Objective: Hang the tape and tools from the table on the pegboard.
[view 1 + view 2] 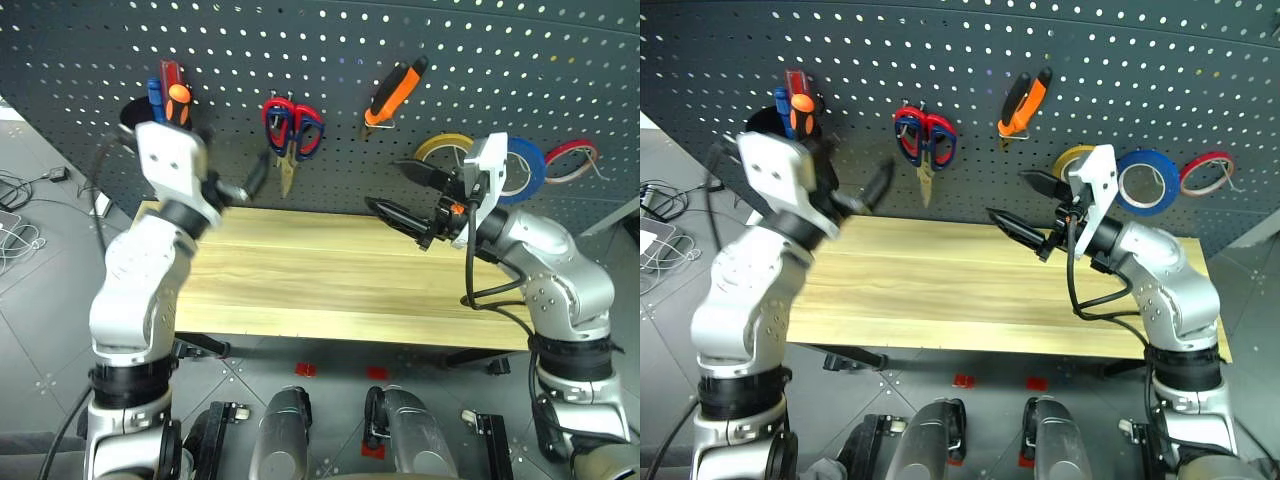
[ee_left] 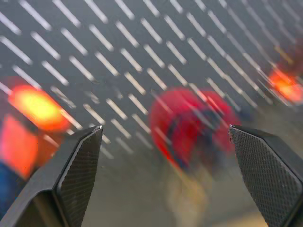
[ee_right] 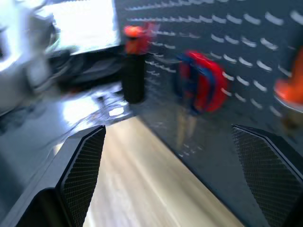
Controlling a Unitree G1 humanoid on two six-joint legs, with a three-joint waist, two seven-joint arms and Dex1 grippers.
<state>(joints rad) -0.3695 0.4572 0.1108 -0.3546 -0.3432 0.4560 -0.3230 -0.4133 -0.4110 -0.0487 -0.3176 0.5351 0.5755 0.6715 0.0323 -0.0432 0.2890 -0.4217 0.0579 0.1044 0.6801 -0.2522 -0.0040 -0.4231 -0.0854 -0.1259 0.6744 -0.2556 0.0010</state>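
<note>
A dark grey pegboard (image 1: 330, 60) is seen standing upright behind a pale wooden table (image 1: 330, 290); places are given relative to this pegboard.

At its far left, a black cup (image 1: 765, 122) is hung, with screwdrivers (image 1: 178, 100) standing upright in it, handles up. In front of this part, the left gripper (image 1: 248, 185) is held above the table, its two fingers spread wide apart with nothing between them.

Right of the cup, red-looped scissors (image 1: 291, 135) are hung vertically, blades pointing down.

Near the board's middle, the pliers (image 1: 395, 92) are hung tilted, their orange and black arms pointing up and to the right.

Further right, the right gripper (image 1: 408, 198) is held before the board, fingers spread wide and empty.

Behind it the yellow-tan tape (image 1: 440, 148) is hung flat against the board, then a blue tape roll (image 1: 522, 168) and a red tape roll (image 1: 572, 158).
</note>
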